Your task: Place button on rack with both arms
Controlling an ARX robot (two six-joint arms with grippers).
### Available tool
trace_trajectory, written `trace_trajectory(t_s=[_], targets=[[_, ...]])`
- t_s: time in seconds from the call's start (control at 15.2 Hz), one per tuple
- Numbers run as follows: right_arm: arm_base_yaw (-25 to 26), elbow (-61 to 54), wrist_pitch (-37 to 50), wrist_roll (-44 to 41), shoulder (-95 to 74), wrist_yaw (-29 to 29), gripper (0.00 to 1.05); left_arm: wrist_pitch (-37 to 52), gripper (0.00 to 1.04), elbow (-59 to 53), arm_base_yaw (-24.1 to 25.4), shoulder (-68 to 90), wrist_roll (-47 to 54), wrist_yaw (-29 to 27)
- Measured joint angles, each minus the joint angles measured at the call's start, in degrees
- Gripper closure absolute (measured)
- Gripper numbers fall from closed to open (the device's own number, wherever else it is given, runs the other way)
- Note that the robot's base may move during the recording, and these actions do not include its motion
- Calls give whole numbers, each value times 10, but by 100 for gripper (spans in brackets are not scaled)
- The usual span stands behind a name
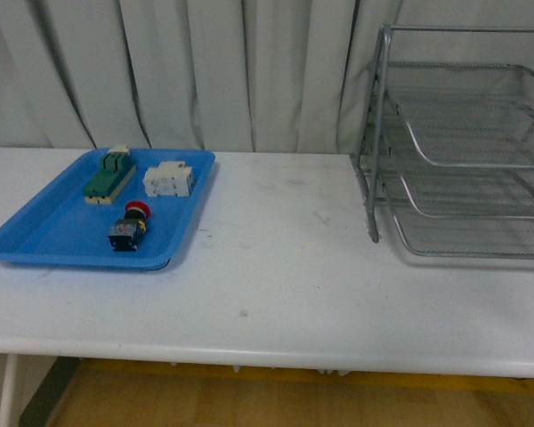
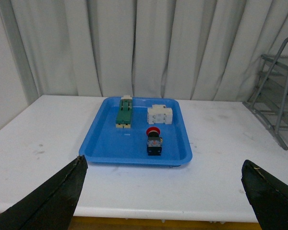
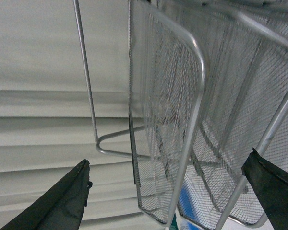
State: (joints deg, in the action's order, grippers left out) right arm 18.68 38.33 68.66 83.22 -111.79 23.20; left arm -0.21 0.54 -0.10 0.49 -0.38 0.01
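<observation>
Left wrist view catches the button (image 2: 154, 141); right wrist view, the rack (image 3: 168, 120).

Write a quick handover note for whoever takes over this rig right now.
Grippers: the left gripper is open and empty, facing the blue tray. The right gripper is open and empty, close to the rack.
Things: the button lies in the blue tray, and the rack stands at the table's right.
Done: nothing yet.
Left: grasp the button and place it on the rack.
</observation>
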Motion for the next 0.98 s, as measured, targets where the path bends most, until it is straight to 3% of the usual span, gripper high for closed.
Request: trace_trajectory(t_s=[0.26, 0.98], targets=[[-53, 16, 52, 46, -67, -10, 6, 0, 7, 0, 0, 0, 0, 0], [-57, 67, 49, 19, -169, -13, 6, 0, 7, 0, 0, 0, 0, 0]])
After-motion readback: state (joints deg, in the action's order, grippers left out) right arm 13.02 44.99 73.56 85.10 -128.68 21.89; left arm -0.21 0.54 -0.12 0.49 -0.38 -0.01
